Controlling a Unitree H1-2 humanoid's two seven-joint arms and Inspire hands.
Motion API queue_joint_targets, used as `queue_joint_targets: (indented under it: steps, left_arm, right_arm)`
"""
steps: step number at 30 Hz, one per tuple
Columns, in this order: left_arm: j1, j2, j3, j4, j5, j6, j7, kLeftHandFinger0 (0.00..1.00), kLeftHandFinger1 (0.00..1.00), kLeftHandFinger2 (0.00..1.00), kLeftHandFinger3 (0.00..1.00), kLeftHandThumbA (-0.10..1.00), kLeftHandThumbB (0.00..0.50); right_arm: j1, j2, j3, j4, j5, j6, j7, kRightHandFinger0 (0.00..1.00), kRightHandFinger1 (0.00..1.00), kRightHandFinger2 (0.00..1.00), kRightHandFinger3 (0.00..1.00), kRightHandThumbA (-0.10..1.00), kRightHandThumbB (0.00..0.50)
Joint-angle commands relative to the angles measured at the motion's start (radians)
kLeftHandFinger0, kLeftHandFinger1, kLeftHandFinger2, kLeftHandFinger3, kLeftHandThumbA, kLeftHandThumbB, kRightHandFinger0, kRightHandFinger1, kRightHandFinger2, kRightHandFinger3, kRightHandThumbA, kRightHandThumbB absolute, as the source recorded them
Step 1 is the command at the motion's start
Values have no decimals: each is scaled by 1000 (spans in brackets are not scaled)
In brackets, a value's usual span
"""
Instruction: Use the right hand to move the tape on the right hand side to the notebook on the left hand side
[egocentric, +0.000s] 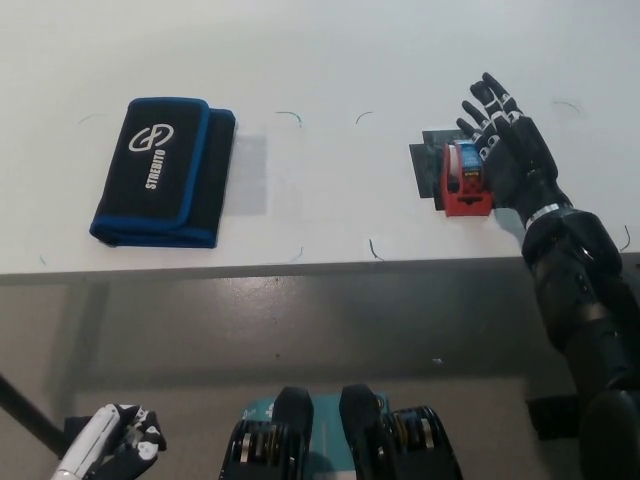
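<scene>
A red tape dispenser (464, 183) with a blue and white roll sits on a black patch (424, 168) at the right of the white table (330, 60). My black right hand (508, 154) lies against the dispenser's right side, fingers spread and pointing away, not closed around it. The notebook (162, 170), black with a blue border and white lettering, lies flat at the table's left. My white left hand (110, 443) rests low at the lower left, below the table edge; it is nearly shut.
Thin corner marks (290, 116) are drawn on the table between the notebook and the tape. The table's front edge (300, 266) runs across the middle of the picture, with grey floor below it.
</scene>
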Motion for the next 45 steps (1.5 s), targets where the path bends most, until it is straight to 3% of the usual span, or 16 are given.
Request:
queue_joint_targets:
  steps: [1,6,7,9,13,15,19,21,25,31,33,38,42,45]
  left_arm:
    - [2,7,12,-25,-2,-25,6,30,129,364,706,57,184]
    - [-1,7,12,-15,-2,-36,6,79,178,401,706,48,184]
    - [0,5,13,-18,-7,-33,6,11,119,345,694,40,188]
    - [2,13,16,-24,-4,-26,3,12,121,353,703,61,187]
    - [1,13,16,-22,-5,-31,1,29,141,371,710,50,179]
    - [1,11,17,-22,-10,-23,-1,33,132,352,713,55,181]
    - [-1,12,20,-22,-14,-33,0,35,134,355,707,58,185]
    - [-4,13,18,-16,-8,-38,2,11,113,351,703,61,182]
    - [0,14,20,-30,-10,-21,-1,8,114,331,710,54,183]
    - [0,15,22,-20,-11,-38,2,60,159,379,719,69,187]
    - [-6,15,23,-20,-10,-32,3,40,136,364,715,72,185]
    - [-8,10,19,-17,-4,-32,5,58,166,406,711,57,180]
    - [-5,13,24,-18,-7,-28,6,36,138,365,714,68,188]
    - [-4,14,27,-17,-8,-28,6,37,136,362,715,64,186]
  right_arm:
    - [-33,-7,25,-62,12,31,19,1000,1000,1000,1000,1000,500]
    - [-36,-15,43,-89,12,54,16,1000,1000,1000,1000,1000,500]
    - [-38,-18,44,-89,14,56,20,1000,1000,1000,1000,1000,500]
    - [-47,-25,61,-97,1,52,26,1000,1000,1000,1000,1000,464]
    - [-53,-41,88,-112,-21,45,10,1000,1000,1000,1000,1000,456]
    - [-55,-44,93,-117,-22,50,4,1000,1000,1000,1000,1000,429]
    - [-53,-48,111,-103,-30,34,-1,1000,1000,1000,1000,1000,456]
    - [-51,-51,117,-77,-34,21,4,1000,1000,1000,1000,1000,500]
    - [-51,-47,111,-44,-26,26,-11,1000,1000,1000,1000,1000,500]
    - [-64,-60,115,-31,-31,28,-11,1000,1000,1000,1000,1000,500]
    - [-71,-66,115,-40,-30,28,-9,1000,1000,1000,1000,1000,473]
    - [-62,-79,131,-60,-40,43,-11,1000,1000,1000,1000,1000,499]
    - [-72,-89,143,-55,-41,42,-6,1000,1000,1000,1000,1000,449]
    - [-82,-100,152,-46,-44,37,-12,1000,1000,1000,1000,1000,458]
